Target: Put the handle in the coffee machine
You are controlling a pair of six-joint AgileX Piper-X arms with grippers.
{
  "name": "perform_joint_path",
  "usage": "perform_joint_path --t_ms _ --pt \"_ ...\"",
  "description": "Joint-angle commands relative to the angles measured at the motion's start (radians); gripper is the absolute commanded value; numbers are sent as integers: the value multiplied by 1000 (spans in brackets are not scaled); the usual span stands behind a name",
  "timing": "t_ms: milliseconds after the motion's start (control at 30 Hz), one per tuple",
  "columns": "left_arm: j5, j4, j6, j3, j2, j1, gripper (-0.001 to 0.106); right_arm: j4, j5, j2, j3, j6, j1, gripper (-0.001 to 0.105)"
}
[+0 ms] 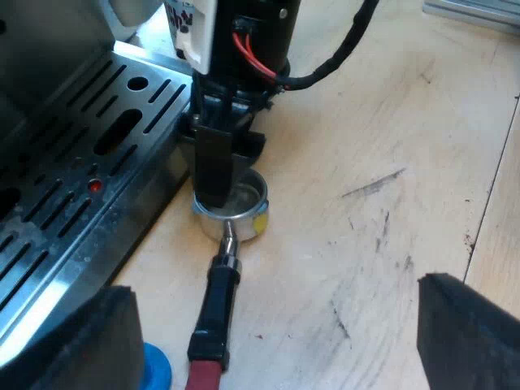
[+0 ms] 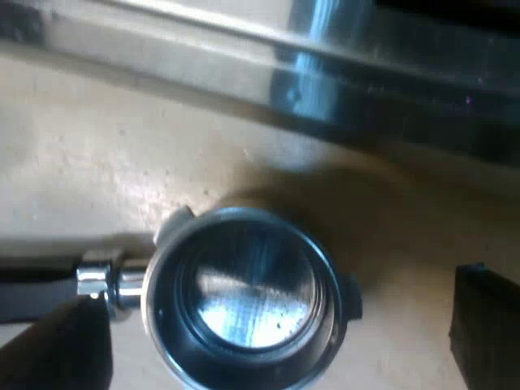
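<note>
Centre the right gripper (image 2: 268, 341), fingers spread and grasping nothing, squarely over the holder (image 2: 244, 292), lying on the counter (image 1: 366, 244) just beside the espresso machine (image 1: 73, 162). Close evenly on the rim; lift level. Keep the left gripper (image 1: 284, 341), also released, clear.

The pale wooden desk (image 1: 366, 114) is marked with dark scuffs. Its longest scratch (image 1: 372, 185) lies at about two o'clock from the edge of a blue tamper (image 1: 156, 367). A grey metal rail (image 1: 475, 12) sits at one o'clock from that scratch.
</note>
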Motion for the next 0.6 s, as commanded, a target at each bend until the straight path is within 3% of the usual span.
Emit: perform_joint_path --t_ms 33,600 --pt "-8 -26 -10 -1 -5 1 72 -10 11 -5 -11 -2 10 85" --pt "-8 -49 -10 -1 -5 1 72 -97 38 88 12 41 38 85"
